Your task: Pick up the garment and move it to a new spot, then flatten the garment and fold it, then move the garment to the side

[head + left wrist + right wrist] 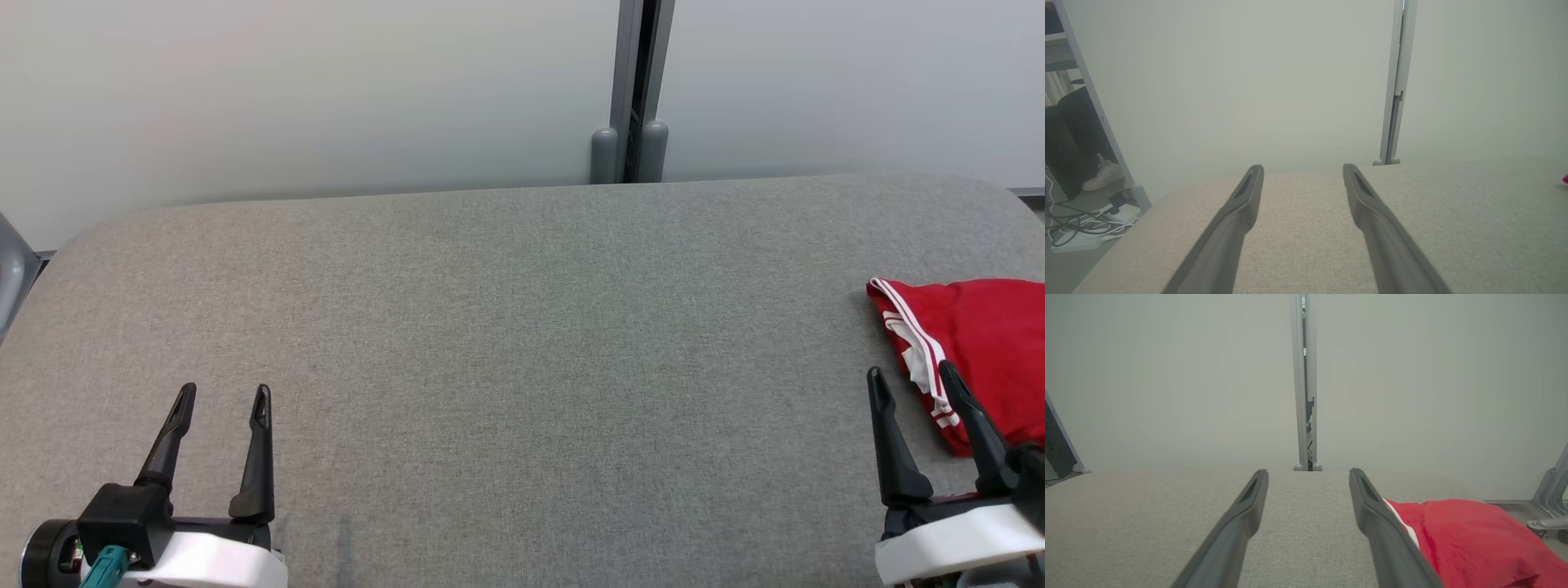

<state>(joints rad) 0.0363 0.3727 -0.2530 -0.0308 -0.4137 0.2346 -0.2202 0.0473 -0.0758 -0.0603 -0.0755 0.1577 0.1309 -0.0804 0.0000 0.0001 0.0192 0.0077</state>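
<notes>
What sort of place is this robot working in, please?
Probably an office or lab bay: pale partition panels on a grey post, a grey fabric-covered table, tangled cables and a white power strip.

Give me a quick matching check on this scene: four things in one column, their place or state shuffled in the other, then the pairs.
Things:
1. left gripper
2. right gripper
3. garment
4. post

Place or state:
A. red with white stripes, at the right edge of the table
B. grey, upright behind the table
C. open, close beside the garment
D. open, over bare table, far from the garment

Pairs: 1-D, 2-C, 3-A, 4-B
</notes>
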